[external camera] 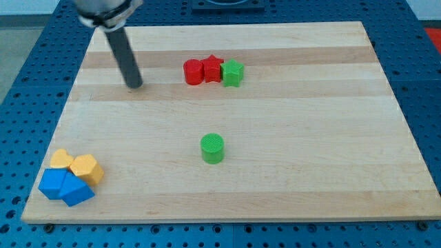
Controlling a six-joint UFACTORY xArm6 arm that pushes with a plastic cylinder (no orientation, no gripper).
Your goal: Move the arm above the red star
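The red star [212, 69] lies near the top middle of the wooden board [310, 138]. A red cylinder [193, 71] touches its left side and a green star [233, 72] touches its right side. My tip [136, 86] rests on the board well to the left of this row, slightly lower in the view than the red cylinder and clear of every block. The dark rod rises from the tip toward the view's top left.
A green cylinder [213, 148] stands alone near the board's middle. At the bottom left corner sits a cluster of two yellow blocks [86, 168] [62, 160] and two blue blocks [52, 184] [76, 192]. A blue perforated table [420, 55] surrounds the board.
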